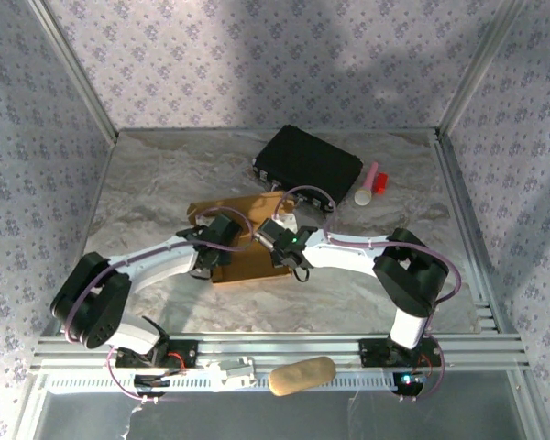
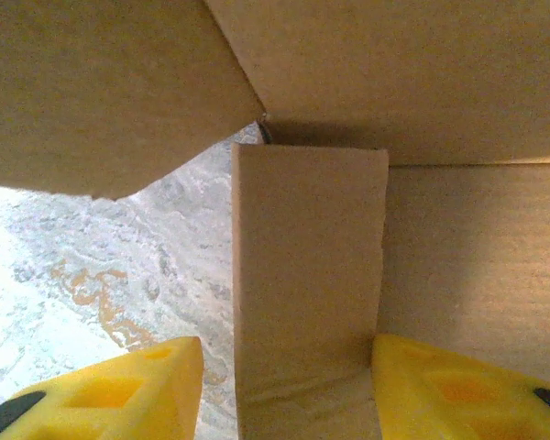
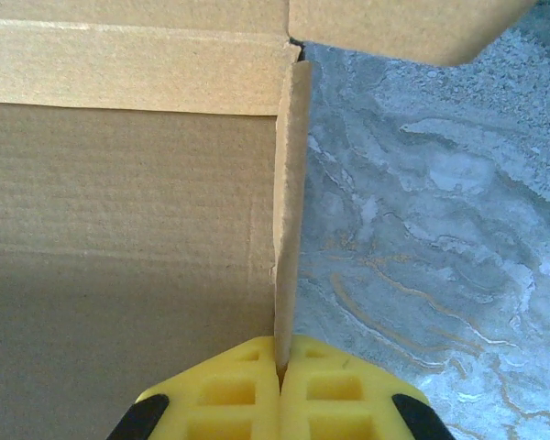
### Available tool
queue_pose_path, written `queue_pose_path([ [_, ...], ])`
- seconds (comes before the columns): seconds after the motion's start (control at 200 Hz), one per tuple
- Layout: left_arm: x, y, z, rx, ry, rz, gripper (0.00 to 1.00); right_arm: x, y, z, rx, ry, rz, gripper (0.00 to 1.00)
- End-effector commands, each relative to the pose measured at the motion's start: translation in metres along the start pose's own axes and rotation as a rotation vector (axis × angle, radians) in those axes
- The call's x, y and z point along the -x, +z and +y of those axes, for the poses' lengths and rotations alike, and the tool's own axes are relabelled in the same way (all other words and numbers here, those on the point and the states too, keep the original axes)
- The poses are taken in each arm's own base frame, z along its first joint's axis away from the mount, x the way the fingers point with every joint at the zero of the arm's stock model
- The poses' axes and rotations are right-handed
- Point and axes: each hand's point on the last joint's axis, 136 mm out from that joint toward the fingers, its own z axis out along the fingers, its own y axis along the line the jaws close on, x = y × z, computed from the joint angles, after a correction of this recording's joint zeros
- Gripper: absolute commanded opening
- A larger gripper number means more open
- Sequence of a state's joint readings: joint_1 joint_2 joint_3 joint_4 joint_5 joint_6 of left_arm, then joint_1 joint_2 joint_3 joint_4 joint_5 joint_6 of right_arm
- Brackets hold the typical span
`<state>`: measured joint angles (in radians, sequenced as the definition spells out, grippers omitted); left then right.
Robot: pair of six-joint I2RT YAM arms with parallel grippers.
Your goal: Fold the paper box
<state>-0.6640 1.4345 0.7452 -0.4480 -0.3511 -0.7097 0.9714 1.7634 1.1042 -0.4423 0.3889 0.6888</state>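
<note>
Reaching in from both sides over the middle of the marble table (image 1: 165, 174), the two arms meet above one tan paper box (image 1: 247, 264). The left arm (image 1: 156, 257) is bent low from the near-left corner and the right arm (image 1: 348, 252) is folded back at the elbow, near right. The left gripper (image 1: 225, 229) sits at the box's left part, the right gripper (image 1: 275, 235) at its right part. In the left wrist view the left gripper (image 2: 287, 353) is spread: one upright flap (image 2: 307, 275) stands between its yellow fingers (image 2: 119, 394), against or just beside the right finger and clear of the left one. In the right wrist view the right gripper (image 3: 280, 353) is pressed together, pinching the thin edge of an upright cardboard wall (image 3: 289, 211), with the box floor (image 3: 128, 202) to its left. The box is half-formed and lies flat on the table, just in front of one black case (image 1: 307, 163). One pink-and-white cylinder (image 1: 370, 185) lies beside the case on the right. One tan oblong piece (image 1: 302, 375) rests on the near rail.
</note>
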Motion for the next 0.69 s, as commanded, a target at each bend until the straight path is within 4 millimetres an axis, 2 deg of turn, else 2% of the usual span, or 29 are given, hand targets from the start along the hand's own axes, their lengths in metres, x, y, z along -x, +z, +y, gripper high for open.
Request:
queue_pose_path([
  [0.0, -0.001, 0.001, -0.006, -0.065, 0.014, 0.034, 0.5, -0.007, -0.001, -0.003, -0.031, -0.031, 0.034, 0.0],
  [0.145, -0.01, 0.009, -0.007, -0.064, 0.026, 0.081, 0.49, -0.006, -0.001, -0.003, -0.03, -0.03, 0.032, 0.0],
  [0.41, -0.011, 0.01, 0.001, -0.044, 0.015, 0.054, 0.26, -0.006, -0.003, -0.003, -0.033, -0.035, 0.03, 0.0],
  [0.69, -0.025, 0.022, 0.008, 0.03, 0.049, 0.1, 0.21, -0.004, -0.004, -0.003, -0.036, -0.036, 0.028, 0.0],
])
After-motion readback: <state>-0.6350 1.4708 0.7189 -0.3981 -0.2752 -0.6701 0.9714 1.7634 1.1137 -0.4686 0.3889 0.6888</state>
